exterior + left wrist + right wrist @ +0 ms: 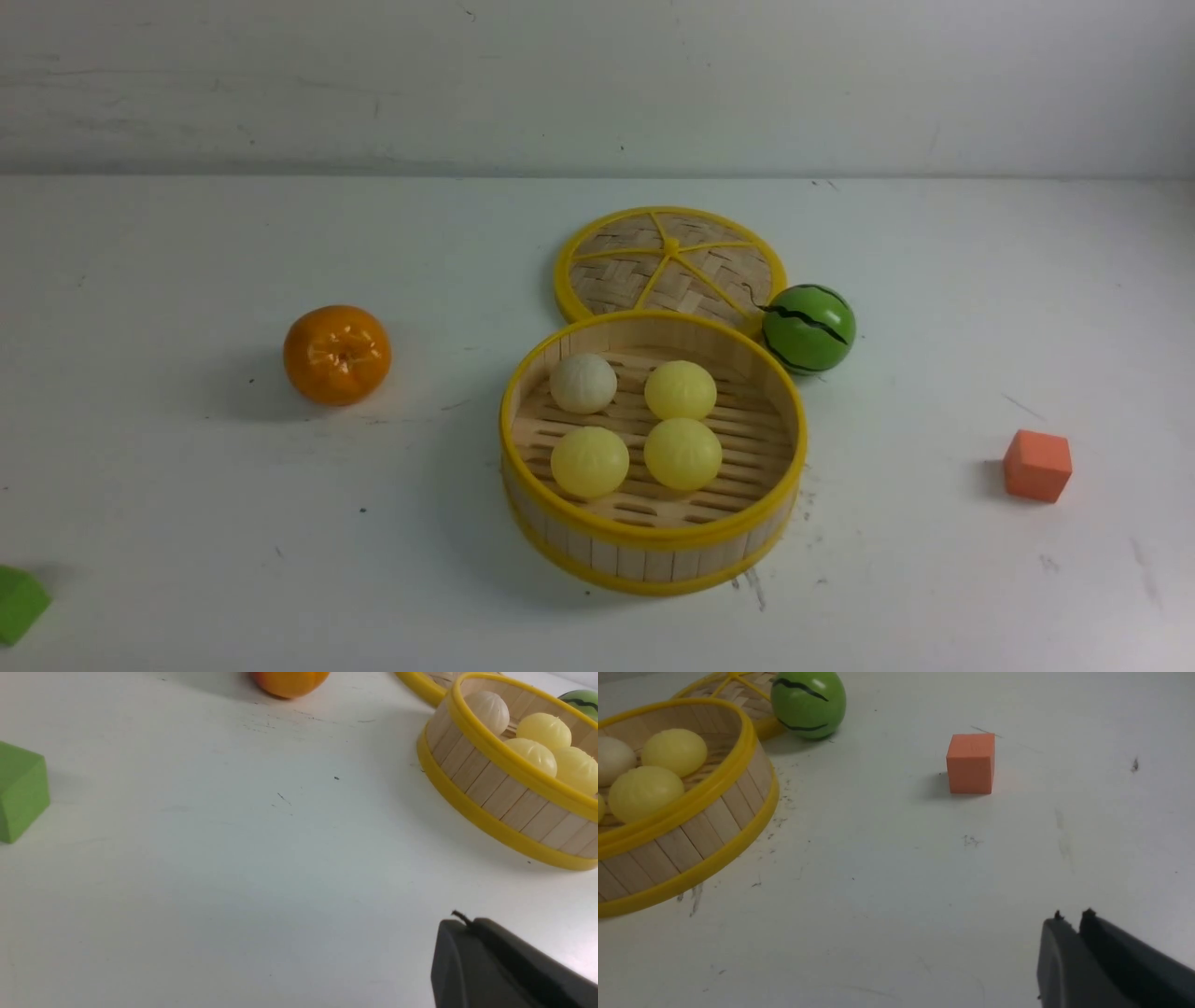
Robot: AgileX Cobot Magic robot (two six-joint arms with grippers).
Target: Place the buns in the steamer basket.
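My left gripper (460, 924) shows only in its wrist view, its two dark fingers pressed together with no gap, nothing between them, hanging over bare table (233, 858). My right gripper (1071, 919) shows the same way in its own wrist view: the fingertips stand nearly together with only a thin slit between them, and I see nothing held there. Neither arm appears in the front view.

I take the steamer basket (653, 546) as my landmark. All four buns (635, 425) sit inside it on the slatted floor, close together in a square: the off-white one (583, 383) at the far left, and pale yellow ones at the far right (681, 389), near left (589, 461) and near right (682, 454). The woven lid (667, 266) lies flat just behind the basket. The watermelon ball (808, 329) rests behind and to the right of the basket, against the lid's edge. The orange (337, 355) sits well to the basket's left. An orange cube (1037, 465) stands well to its right, and a green block (19, 602) lies far to its near left.
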